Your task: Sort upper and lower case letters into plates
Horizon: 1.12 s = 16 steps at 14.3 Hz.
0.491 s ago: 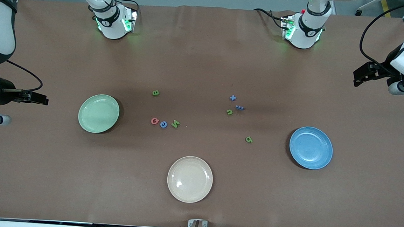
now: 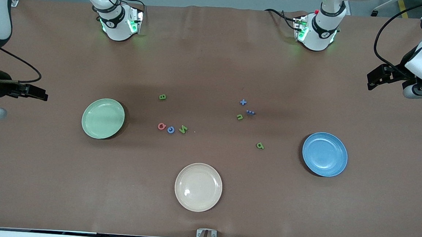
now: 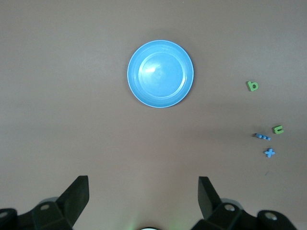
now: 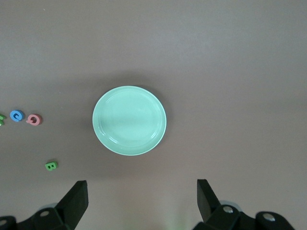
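Note:
The pale green plate lies toward the right arm's end, the blue plate toward the left arm's end. Between them lie small letters: a green B, a red round letter, a blue O, a green V, a green u and a green b. My right gripper hangs open and empty at its table end. My left gripper hangs open and empty at the other end.
A cream-white plate lies nearer the front camera, between the two coloured plates. A blue plus sign and a small blue piece lie beside the green u. Both arm bases stand at the table's back edge.
The right gripper has drifted a little toward the bases' side of the table. Nothing on the table has moved.

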Tool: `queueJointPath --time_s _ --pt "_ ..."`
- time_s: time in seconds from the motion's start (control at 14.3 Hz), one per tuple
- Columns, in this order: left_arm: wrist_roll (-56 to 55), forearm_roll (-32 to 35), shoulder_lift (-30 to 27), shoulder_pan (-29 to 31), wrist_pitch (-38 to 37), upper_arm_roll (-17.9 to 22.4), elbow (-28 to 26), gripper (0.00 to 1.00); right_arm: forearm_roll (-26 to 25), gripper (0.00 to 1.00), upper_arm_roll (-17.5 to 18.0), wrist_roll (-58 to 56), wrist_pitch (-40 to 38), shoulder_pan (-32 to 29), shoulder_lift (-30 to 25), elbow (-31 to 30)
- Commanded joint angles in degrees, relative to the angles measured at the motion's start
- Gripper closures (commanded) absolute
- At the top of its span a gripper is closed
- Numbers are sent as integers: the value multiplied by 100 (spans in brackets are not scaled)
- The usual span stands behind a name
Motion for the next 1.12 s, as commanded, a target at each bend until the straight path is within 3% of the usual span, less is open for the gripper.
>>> queueJointPath --time_s 0.0,0.49,0.77,1.05 --pt "44 -104 72 -13 -35 -19 139 0 2 0 41 12 168 -25 -708 -741" --pt "88 -104 134 -13 -35 -19 139 0 37 0 59 21 54 -25 -1307 -927" --pt "10 -34 722 -83 35 -316 139 0 204 0 59 21 62 -16 -1342 -918" --pt "-43 -130 1372 -83 763 -598 -27 0 213 0 33 21 246 -34 -1386 -900"
